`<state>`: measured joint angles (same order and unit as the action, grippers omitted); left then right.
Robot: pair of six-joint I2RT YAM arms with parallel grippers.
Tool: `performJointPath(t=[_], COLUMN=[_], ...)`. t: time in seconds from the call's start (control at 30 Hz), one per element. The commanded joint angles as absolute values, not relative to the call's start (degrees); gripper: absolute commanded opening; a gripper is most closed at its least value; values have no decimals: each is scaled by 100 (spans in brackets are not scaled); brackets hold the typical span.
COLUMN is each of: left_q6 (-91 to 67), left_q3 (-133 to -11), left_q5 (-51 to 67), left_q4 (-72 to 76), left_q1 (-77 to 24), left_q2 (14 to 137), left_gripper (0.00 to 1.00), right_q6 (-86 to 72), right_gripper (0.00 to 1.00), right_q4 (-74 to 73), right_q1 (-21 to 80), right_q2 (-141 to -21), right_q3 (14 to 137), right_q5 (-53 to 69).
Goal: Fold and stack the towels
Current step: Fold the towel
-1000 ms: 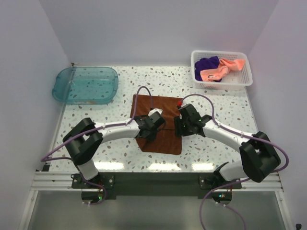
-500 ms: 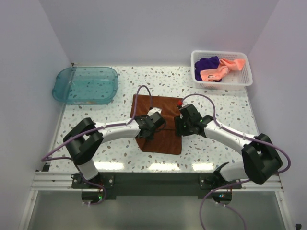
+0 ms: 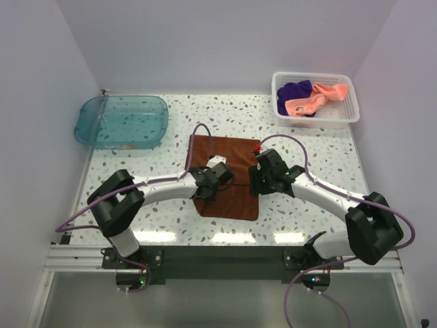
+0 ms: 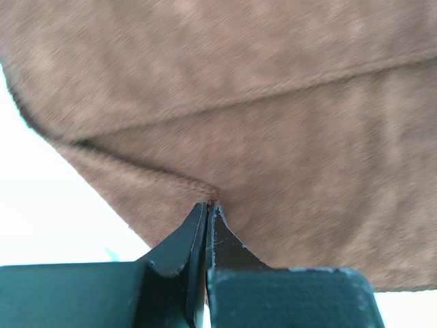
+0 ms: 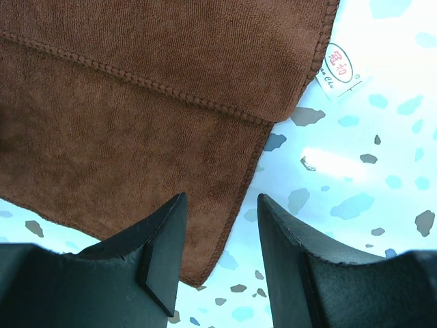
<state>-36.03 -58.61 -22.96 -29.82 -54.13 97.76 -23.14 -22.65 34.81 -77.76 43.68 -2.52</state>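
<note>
A rust brown towel (image 3: pixel 232 154) lies flat on the speckled table between the two arms. My left gripper (image 3: pixel 203 193) is down on its near left part, and in the left wrist view the jaws (image 4: pixel 207 203) are shut with a pinch of the brown towel's (image 4: pixel 273 102) hem at their tips. My right gripper (image 3: pixel 263 179) hangs open over the cloth's right edge; one finger is above the brown towel (image 5: pixel 136 102) and the other above bare table. The pink towel (image 3: pixel 311 102) and purple towel (image 3: pixel 295 91) lie crumpled in the basket.
A white mesh basket (image 3: pixel 348 113) stands at the back right. A teal translucent tray (image 3: pixel 121 121) sits at the back left. A white label (image 5: pixel 339 78) sticks out from the brown towel's right edge. White walls close in the table on three sides.
My left gripper has closed on the brown towel's hem and shifted slightly to the left. The right arm has barely moved and its jaws stay as wide as before.
</note>
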Motion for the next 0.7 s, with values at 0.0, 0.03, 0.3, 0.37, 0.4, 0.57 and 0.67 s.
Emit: performJointPath(t=[0.0, 0.03, 0.3, 0.37, 0.4, 0.57, 0.67], left_q6=[-4016, -4130, -5202, -5343, -5379, -5362, -5318], left_q3=[-5678, -5626, -4703, -4484, -4422, -4219, -4210], left_q5=[-2742, -2908, -3261, -3287, -3296, -3410, -3314], left_q4=[-3523, -3655, -4535, -4579, -4597, -4562, -4544], left_q1=[-5440, -5440, -5318, -5230, -5186, -4843, -4772], left_q2=[9300, 9160, 8324, 8166, 8122, 7937, 7831], left_gripper=[0, 0, 6, 8, 9, 16, 24], right_q6=[-2399, -2391, -2382, -2373, -2373, -2373, -2382], right_gripper=[50, 50, 50, 50, 50, 50, 51], right_q4=[-2145, -2153, -2083, -2057, -2031, -2039, -2109], right_q1=[3454, 3454, 3454, 3454, 3454, 3454, 3454], right_q2=[-7603, -7603, -7708, -7752, -7769, -7822, -7787], right_q3=[4359, 4377, 4421, 4438, 4438, 4482, 4509], right_q5=[-404, -404, -334, -308, -290, -299, -395])
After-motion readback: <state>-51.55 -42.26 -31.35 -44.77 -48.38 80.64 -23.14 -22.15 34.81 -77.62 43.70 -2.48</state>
